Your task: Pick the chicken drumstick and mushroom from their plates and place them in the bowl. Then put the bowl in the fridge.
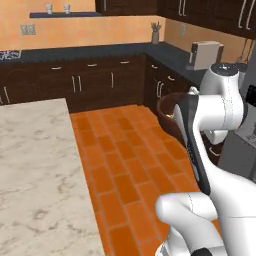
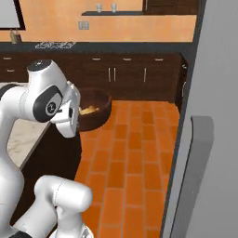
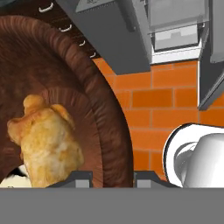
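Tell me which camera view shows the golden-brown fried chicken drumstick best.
The hand view: the golden-brown fried chicken drumstick lies large and close inside the dark brown wooden bowl. The right base view gives just a small golden glimpse past the arm; in the left base view the arm hides the bowl's inside.

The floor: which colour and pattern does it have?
Orange brick-like tiles, clearest in the left base view.
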